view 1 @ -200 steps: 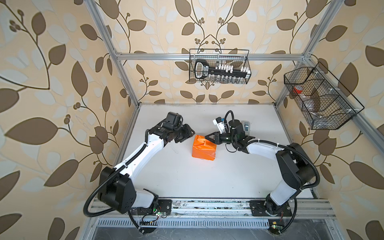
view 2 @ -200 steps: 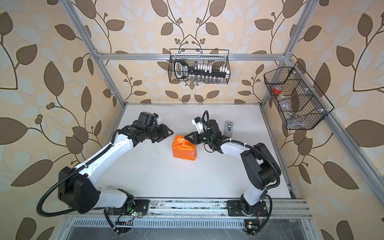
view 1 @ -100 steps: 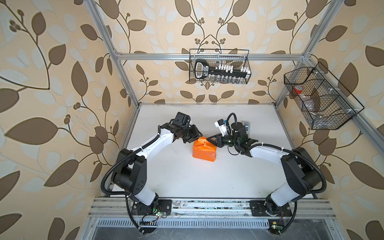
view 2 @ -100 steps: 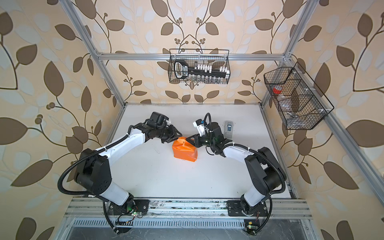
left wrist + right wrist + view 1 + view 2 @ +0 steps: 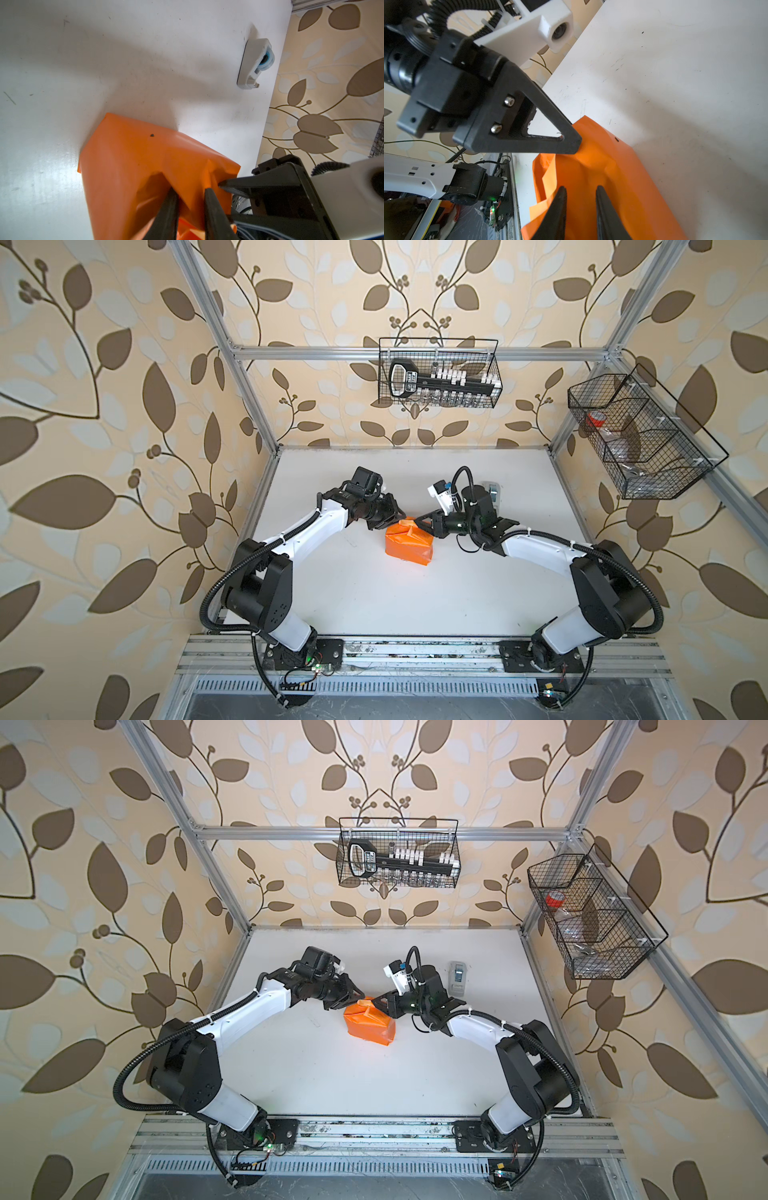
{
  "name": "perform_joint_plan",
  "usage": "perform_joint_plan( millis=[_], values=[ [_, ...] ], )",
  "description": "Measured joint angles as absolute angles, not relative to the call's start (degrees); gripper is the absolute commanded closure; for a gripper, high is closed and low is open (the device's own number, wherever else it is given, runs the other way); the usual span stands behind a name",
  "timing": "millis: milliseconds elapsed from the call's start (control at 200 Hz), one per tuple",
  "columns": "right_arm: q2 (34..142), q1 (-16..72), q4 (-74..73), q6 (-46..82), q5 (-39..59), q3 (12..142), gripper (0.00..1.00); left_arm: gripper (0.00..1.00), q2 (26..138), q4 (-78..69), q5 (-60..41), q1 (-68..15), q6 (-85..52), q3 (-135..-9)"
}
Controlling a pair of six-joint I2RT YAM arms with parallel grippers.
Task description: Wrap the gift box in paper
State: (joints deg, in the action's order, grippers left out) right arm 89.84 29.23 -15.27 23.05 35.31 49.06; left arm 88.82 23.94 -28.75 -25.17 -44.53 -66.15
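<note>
Where the paper [image 5: 409, 545] bunches, left fingers [image 5: 170, 207] and right fingers [image 5: 604, 214] straddle it, slightly parted

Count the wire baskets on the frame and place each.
2. One wire basket hangs from the back rail; the other basket hangs on the right-side rail. None appears hidden.

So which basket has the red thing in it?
The right-wall basket holds the red thing; the back-wall basket has nothing red.
</note>
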Motion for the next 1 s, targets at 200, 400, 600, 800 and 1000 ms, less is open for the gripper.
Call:
perform_joint_plan(
  millis=[200, 400, 600, 800, 1000],
  values=[
    [89.84, 29.23, -14.52, 22.94, 35.62, 49.45, 0.7, 0.75, 87.7, 24.21, -30.41, -25.17, -44.6, -65.43],
    [89.84, 29.23, -12.34, 22.0, 36.25, 51.09, 0.67, 0.65, 87.48, 25.28, -32.14, -25.17, -44.64, -65.43],
    [89.84, 29.12, -10.26, 21.04, 36.69, 52.18, 0.64, 0.38, 87.09, 25.82, -34.06, -25.04, -44.53, -65.71],
    [90.0, 28.34, -9.54, 20.88, 37.12, 53.36, 0.62, 0.33, 85.67, 27.18, -34.11, -24.64, -44.12, -65.73],
    [90.61, 26.55, -9.1, 20.73, 38.02, 55.16, 0.49, 0.3, 85.67, 26.22, -34.15, -24.29, -44.97, -65.23]
  ],
)
